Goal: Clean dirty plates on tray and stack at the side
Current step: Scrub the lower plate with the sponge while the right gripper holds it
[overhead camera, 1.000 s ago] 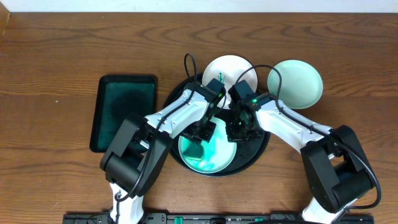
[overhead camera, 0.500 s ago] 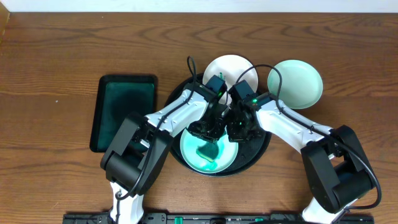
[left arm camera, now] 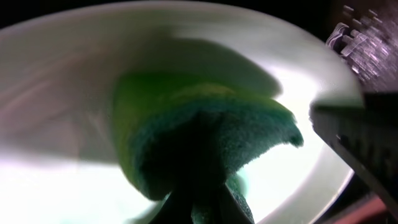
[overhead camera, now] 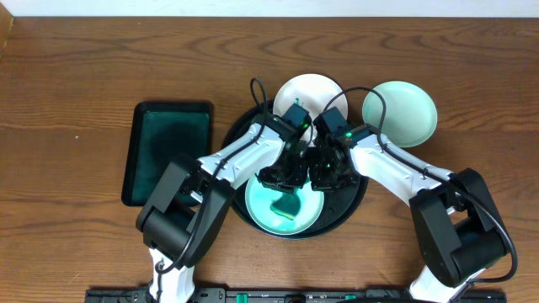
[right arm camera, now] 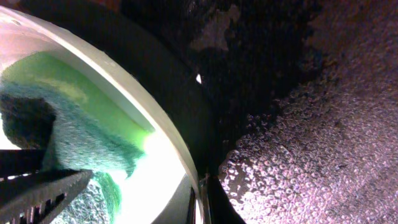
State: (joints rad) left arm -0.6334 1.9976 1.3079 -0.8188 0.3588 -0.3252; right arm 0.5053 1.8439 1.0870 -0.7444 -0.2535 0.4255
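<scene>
Wood table (overhead camera: 76, 67): plate (overhead camera: 258, 212) beneath left tool (overhead camera: 283, 180), sponge (left arm camera: 205, 134) apparently gripped.

Our arms (overhead camera: 240, 154) are white-shelled and black-jointed. Left gripper (overhead camera: 283, 178) and right gripper (overhead camera: 322, 173) are black, trailing looped black cables (overhead camera: 254, 91).

Overhead is evenly lit and sharp; wrist views are dim, the left one blurred, with glare on the plate (left arm camera: 62, 180).

A brown wooden tabletop (overhead camera: 76, 76) with long dark grain fills almost all of the overhead view. Along its far edge runs a narrow pale strip (overhead camera: 269, 7), perhaps a wall. The light is even, and the shadows are soft.
</scene>
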